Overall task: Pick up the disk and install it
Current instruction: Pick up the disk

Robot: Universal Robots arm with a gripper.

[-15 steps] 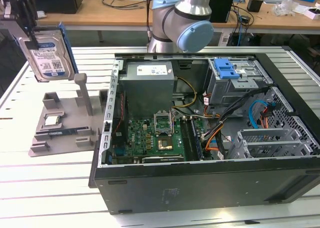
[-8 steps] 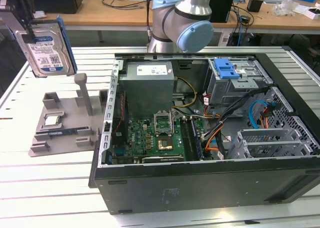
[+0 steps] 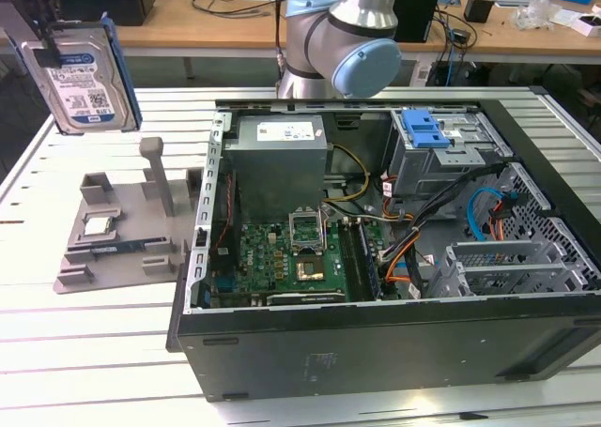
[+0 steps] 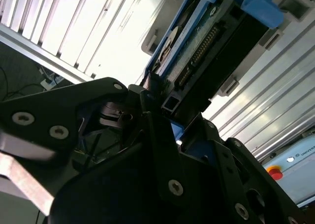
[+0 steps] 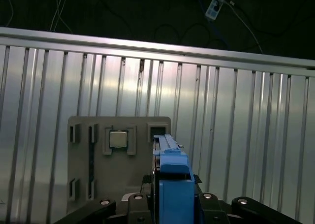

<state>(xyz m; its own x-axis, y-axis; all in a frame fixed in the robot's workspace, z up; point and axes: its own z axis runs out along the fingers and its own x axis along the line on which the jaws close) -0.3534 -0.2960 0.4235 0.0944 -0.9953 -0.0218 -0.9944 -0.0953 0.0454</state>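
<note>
Aloft, the pincer (image 4: 157, 102) grips the disk (image 3: 80, 80) — grey holder (image 3: 120, 222) below, computer case (image 3: 376, 343) near.

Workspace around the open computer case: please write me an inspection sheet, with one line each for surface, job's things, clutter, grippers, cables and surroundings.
Surface: slatted metal table, carrying an open computer case and a grey tray.
Job's things: disk in its blue frame, held in the air outside the case, toward the exterior view's left.
Clutter: one chip sits in the tray.
Grippers: gripper shut on one end of the disk.
Cables: orange, yellow and blue cables lie inside the case.
Surroundings: wooden bench behind the table, with cables and boxes on it.
</note>
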